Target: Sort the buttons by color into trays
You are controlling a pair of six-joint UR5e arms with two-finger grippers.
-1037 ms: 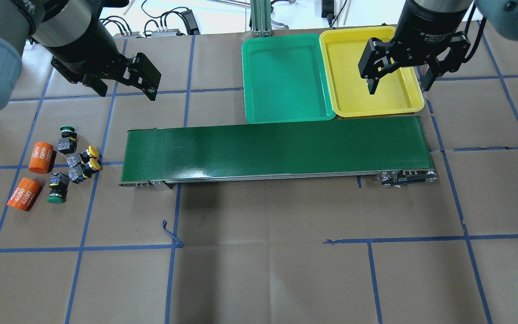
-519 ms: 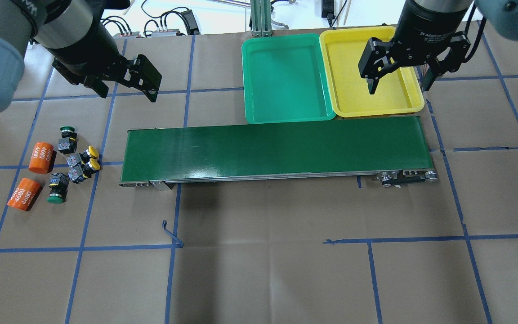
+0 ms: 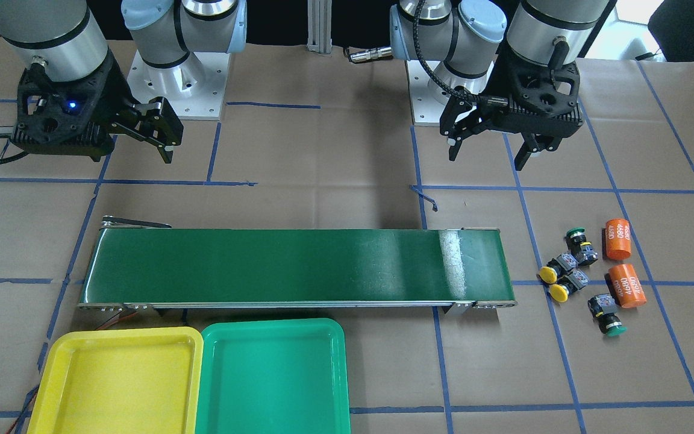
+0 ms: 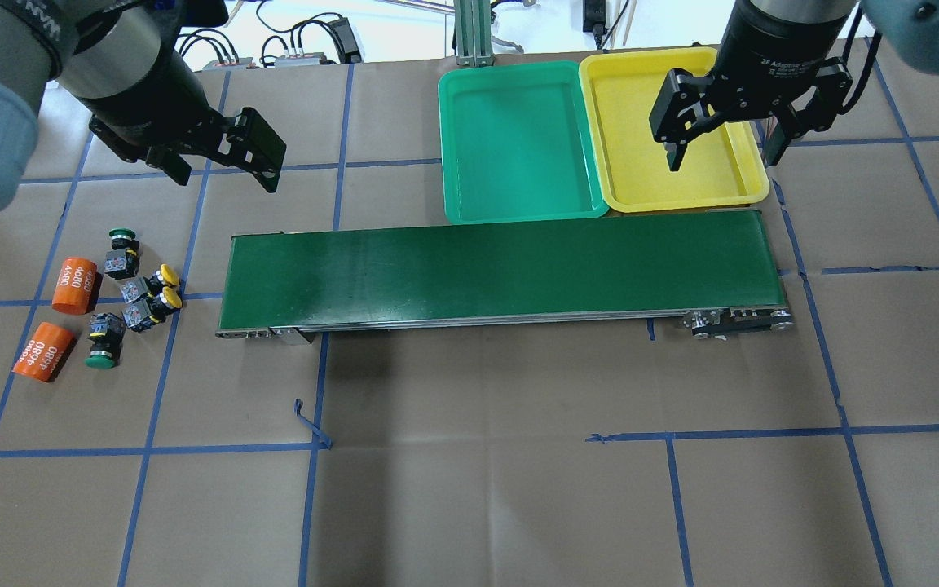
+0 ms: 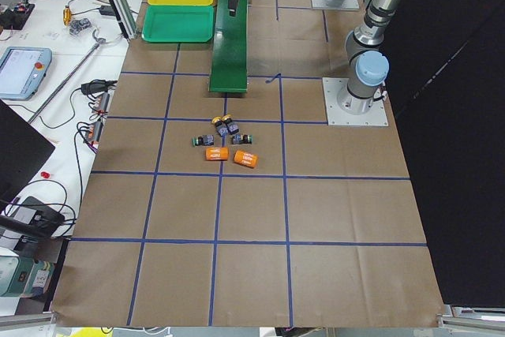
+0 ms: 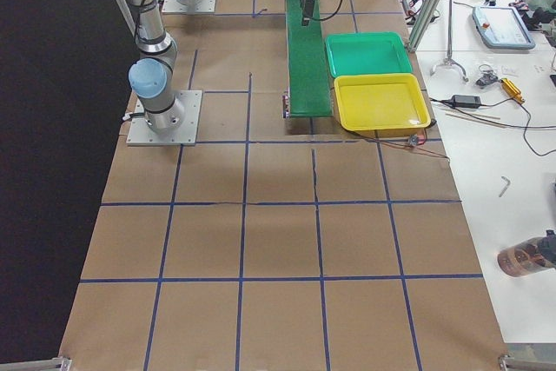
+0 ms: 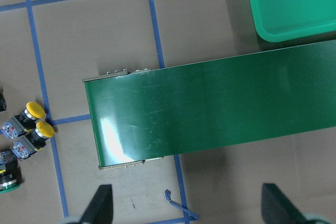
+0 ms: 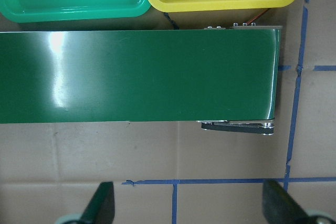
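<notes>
Four buttons lie in a cluster at the table's left: a green one (image 4: 122,238), two yellow ones (image 4: 166,275) (image 4: 170,300) and a second green one (image 4: 100,357). The left wrist view shows the yellow pair (image 7: 34,110) (image 7: 45,129). The green tray (image 4: 510,139) and yellow tray (image 4: 632,98) sit side by side behind the conveyor, both bare. My left gripper (image 4: 221,167) is open and empty, high above the table, behind and right of the buttons. My right gripper (image 4: 722,161) is open and empty high above the table, near the conveyor's right end.
A long dark green conveyor belt (image 4: 502,269) crosses the middle of the table. Two orange cylinders printed 4680 (image 4: 76,285) (image 4: 45,351) lie just left of the buttons. Blue tape lines grid the brown paper. Cables lie beyond the far edge.
My left gripper has shifted a little to the left, still open. The right gripper, the buttons and the trays have not moved.
</notes>
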